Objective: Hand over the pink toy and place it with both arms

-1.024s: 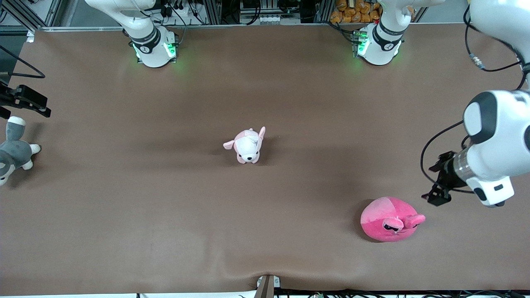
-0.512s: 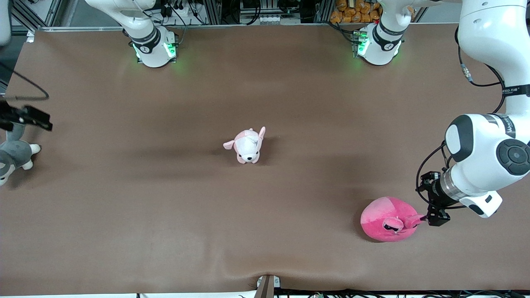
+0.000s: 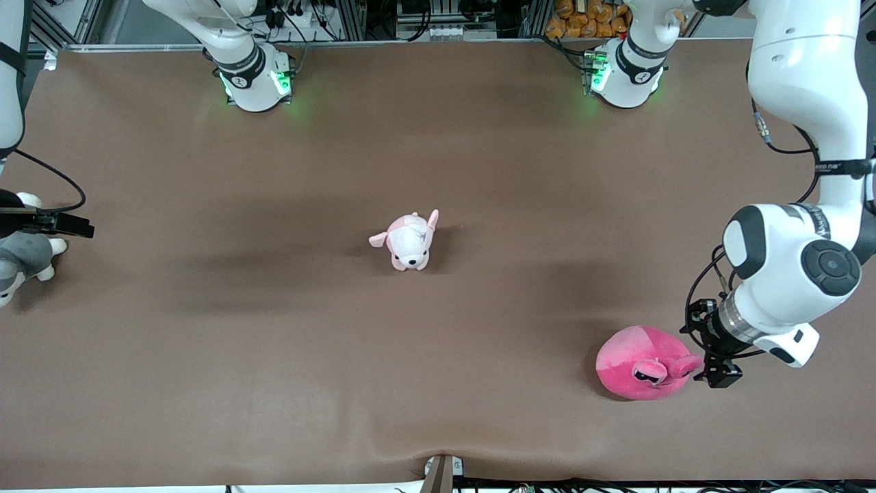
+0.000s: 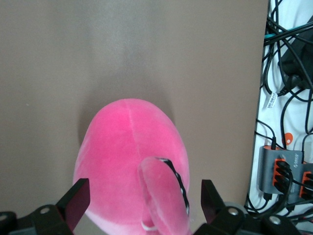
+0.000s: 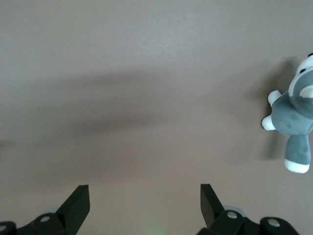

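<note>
Approaching pink toy (image 3: 642, 363): left gripper (image 3: 715, 373) at toy's 3 o'clock in front view, snout end, fingers (image 4: 76, 196) spread wide, nothing held. Toy on table (image 3: 479, 171) at left arm's end, near front camera; long axis 9–3. Left arm nearer. Right gripper (image 3: 58, 222) (fingers apart, empty) over grey plush (image 3: 20, 257), moving down.

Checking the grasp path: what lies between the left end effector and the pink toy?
Nothing. In the left wrist view the left end effector's open fingers already flank the pink toy, with only bare table close around it.
</note>
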Robot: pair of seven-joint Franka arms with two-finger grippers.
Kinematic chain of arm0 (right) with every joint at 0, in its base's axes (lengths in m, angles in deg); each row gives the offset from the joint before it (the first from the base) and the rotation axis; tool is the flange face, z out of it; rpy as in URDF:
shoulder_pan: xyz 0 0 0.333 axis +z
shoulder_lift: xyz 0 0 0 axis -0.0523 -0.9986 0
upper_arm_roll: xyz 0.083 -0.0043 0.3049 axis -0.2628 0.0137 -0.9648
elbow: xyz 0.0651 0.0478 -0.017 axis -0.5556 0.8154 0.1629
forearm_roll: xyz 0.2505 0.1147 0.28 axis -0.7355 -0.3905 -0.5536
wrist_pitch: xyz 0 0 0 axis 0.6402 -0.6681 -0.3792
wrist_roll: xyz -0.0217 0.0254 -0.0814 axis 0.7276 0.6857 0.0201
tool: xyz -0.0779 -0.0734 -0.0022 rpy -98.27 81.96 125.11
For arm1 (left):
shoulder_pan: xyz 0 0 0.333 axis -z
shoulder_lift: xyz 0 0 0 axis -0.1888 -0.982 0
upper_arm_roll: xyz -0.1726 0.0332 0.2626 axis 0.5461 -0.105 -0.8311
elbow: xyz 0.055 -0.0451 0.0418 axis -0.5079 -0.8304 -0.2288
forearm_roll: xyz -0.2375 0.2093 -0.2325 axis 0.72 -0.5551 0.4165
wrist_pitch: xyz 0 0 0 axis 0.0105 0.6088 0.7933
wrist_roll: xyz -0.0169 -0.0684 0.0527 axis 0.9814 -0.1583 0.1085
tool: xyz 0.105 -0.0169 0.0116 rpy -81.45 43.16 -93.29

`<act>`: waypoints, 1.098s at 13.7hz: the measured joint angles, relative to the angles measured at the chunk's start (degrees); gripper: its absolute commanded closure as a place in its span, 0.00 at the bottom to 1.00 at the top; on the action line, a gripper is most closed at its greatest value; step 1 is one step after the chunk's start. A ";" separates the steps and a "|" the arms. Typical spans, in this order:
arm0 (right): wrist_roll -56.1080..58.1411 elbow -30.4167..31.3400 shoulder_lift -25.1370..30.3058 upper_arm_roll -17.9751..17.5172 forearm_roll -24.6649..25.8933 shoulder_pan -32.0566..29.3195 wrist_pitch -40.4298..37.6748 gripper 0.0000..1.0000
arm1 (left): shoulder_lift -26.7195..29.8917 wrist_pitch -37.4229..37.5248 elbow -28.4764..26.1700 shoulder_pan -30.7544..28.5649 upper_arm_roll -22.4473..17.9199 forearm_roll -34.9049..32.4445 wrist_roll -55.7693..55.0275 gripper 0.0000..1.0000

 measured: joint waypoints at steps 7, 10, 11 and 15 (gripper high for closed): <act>-17.41 0.20 -0.02 -0.46 -10.66 -0.79 -2.17 0.00 | -1.33 -2.24 0.13 0.12 -0.13 0.00 -1.98 1.00; -33.40 -0.94 0.05 -1.07 -14.54 2.10 -4.03 0.00 | -1.32 -2.41 0.68 0.18 -0.12 0.00 -1.98 1.00; -38.69 -1.46 0.09 -1.16 -16.34 3.47 -4.19 0.00 | -1.28 -2.47 0.92 0.18 -0.10 0.00 -1.98 1.00; -56.59 -2.14 0.17 -1.31 -25.68 7.46 -4.37 0.00 | 1.06 -1.74 1.80 0.20 0.22 0.00 -1.97 1.00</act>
